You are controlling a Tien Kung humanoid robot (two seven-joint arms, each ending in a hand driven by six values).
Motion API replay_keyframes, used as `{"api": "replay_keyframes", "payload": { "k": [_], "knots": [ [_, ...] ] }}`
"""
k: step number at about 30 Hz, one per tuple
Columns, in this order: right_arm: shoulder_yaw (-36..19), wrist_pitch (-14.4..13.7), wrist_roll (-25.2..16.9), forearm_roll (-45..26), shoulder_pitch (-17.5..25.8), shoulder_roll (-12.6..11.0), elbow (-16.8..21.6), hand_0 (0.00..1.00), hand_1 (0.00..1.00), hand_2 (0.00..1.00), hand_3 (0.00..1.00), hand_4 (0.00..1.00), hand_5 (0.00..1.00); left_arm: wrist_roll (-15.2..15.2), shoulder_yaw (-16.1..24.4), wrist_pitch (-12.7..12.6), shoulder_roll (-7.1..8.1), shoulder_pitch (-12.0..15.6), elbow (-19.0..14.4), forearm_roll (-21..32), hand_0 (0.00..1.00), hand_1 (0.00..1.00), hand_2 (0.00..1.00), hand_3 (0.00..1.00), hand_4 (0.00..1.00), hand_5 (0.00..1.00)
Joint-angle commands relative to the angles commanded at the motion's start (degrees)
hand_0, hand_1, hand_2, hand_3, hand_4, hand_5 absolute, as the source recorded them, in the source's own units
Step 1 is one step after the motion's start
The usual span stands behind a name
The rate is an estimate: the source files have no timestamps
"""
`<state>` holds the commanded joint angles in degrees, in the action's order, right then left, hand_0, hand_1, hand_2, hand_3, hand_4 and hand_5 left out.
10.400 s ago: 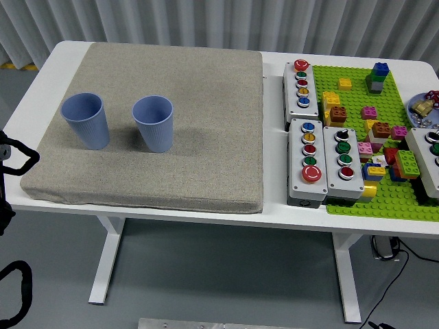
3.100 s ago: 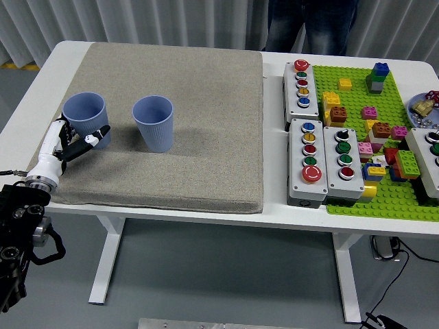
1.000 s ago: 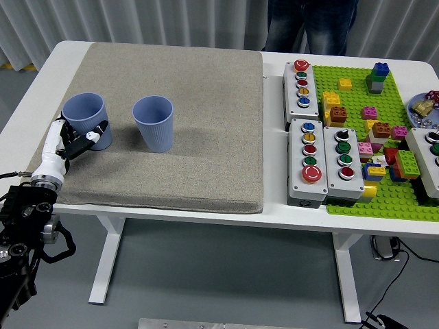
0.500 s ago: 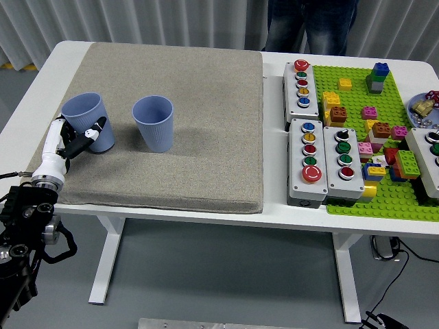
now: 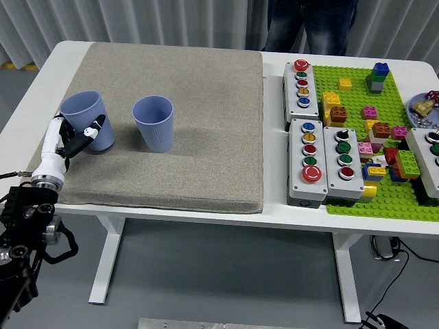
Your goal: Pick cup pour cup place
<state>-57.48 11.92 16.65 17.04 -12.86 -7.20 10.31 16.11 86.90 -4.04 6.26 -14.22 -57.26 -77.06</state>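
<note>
The left hand (image 5: 74,139) grips the left cup (image 5: 85,118), tilted on the mat (image 5: 206,103), so picking is underway; next, lift it and pour into the other cup (image 5: 153,123).

We see two ribbed, pale blue plastic cups (image 5: 87,120) (image 5: 153,123) on a speckled grey-beige fabric mat (image 5: 192,82) over a white worktop (image 5: 274,205). Our white left hand (image 5: 68,140) has black-tipped fingers (image 5: 92,127). A studded lime-green baseplate (image 5: 384,199) carries multicoloured bricks.

Ribbed matt cups (image 5: 153,122), rough mat (image 5: 206,103)
</note>
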Motion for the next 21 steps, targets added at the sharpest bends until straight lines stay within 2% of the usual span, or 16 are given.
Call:
{"api": "replay_keyframes", "payload": {
  "k": [3, 4, 9, 10, 21],
  "knots": [
    [0.09, -0.03, -0.02, -0.10, 0.00, 0.00, 0.00, 0.763, 0.699, 0.709, 0.607, 0.160, 0.392, 0.20, -0.06, -0.67, -0.05, 0.09, -0.22, 0.14, 0.497, 0.618, 0.825, 0.854, 0.711, 0.301],
    [0.02, -0.04, -0.01, -0.03, 0.00, 0.01, 0.00, 0.763, 0.699, 0.709, 0.607, 0.159, 0.391, 0.39, -0.31, -1.25, -0.03, 0.21, -0.52, 0.26, 0.457, 0.583, 0.799, 0.831, 0.686, 0.286],
    [-0.01, -0.07, 0.01, 0.10, 0.03, 0.00, 0.00, 0.763, 0.699, 0.709, 0.607, 0.159, 0.391, 0.87, -0.63, -2.12, 0.03, 0.73, -1.45, 0.28, 0.457, 0.583, 0.799, 0.831, 0.686, 0.286],
    [-0.08, -0.08, 0.00, 0.17, 0.06, 0.01, 0.00, 0.764, 0.699, 0.710, 0.607, 0.158, 0.389, 0.97, -0.66, -2.36, 0.11, 0.94, -1.79, 0.36, 0.427, 0.563, 0.789, 0.813, 0.669, 0.270],
    [0.07, -0.14, 0.00, 0.22, 0.16, 0.02, 0.00, 0.763, 0.699, 0.710, 0.607, 0.157, 0.387, 1.36, -0.68, -3.45, 0.74, 1.73, -4.87, -0.70, 0.427, 0.560, 0.785, 0.807, 0.661, 0.261]
  ]
}}
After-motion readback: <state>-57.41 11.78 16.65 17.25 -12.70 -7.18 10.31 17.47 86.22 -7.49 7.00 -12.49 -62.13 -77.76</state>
